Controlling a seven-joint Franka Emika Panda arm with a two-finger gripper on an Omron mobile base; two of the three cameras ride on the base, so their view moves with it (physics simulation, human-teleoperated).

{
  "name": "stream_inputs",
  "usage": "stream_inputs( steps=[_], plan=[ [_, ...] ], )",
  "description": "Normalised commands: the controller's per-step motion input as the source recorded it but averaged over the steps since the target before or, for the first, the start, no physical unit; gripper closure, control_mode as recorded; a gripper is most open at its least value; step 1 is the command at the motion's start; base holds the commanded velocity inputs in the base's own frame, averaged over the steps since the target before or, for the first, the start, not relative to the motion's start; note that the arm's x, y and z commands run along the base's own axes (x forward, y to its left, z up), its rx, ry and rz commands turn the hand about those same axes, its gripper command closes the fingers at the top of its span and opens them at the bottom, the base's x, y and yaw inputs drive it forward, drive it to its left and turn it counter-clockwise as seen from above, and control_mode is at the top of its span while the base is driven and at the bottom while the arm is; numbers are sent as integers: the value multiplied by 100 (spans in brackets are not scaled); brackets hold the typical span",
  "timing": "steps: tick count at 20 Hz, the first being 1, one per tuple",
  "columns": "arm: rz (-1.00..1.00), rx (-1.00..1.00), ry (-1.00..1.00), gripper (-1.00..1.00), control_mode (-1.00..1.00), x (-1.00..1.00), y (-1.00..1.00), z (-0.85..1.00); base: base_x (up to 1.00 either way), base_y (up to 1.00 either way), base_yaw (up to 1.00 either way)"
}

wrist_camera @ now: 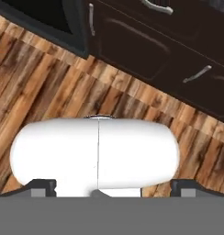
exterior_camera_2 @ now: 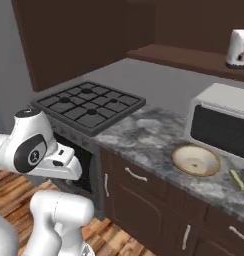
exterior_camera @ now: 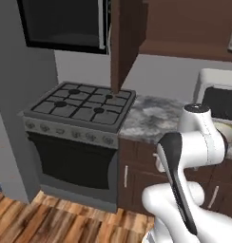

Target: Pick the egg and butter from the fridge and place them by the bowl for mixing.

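**A:** Where is the butter?

**B:** In the right base view, the butter (exterior_camera_2: 237, 179) is a thin pale yellow-green stick lying on the grey marbled counter (exterior_camera_2: 149, 135), just to the right of the bowl (exterior_camera_2: 196, 160) and not touching it. The bowl is cream with a tan rim and a dark speck in its middle, and it sits in front of the white microwave (exterior_camera_2: 223, 120).

**A:** And the gripper?

**B:** In the hand view, the gripper (wrist_camera: 112, 187) points down at the wooden floor (wrist_camera: 45, 87), with its two dark fingertips far apart at the bottom corners, so the jaws stand wide with nothing between them.

**A:** What else is around?

**B:** The gas stove (exterior_camera: 82, 102) stands left of the counter, with dark brown cabinets (exterior_camera_2: 144, 195) below it. A white package (exterior_camera_2: 240, 47) rests on the upper shelf.
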Motion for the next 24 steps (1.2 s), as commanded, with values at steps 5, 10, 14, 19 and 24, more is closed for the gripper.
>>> stream_inputs(
  steps=[5,10,14,19,24],
  plan=[
    [0,0,0,-100,100,0,0,0,-15,32,97],
    [0,0,0,-100,100,0,0,0,-26,50,82],
    [0,0,0,-100,100,0,0,0,-16,46,61],
    [0,0,0,-100,100,0,0,0,2,59,16],
    [0,0,0,-100,100,0,0,0,53,29,0]
  ],
)
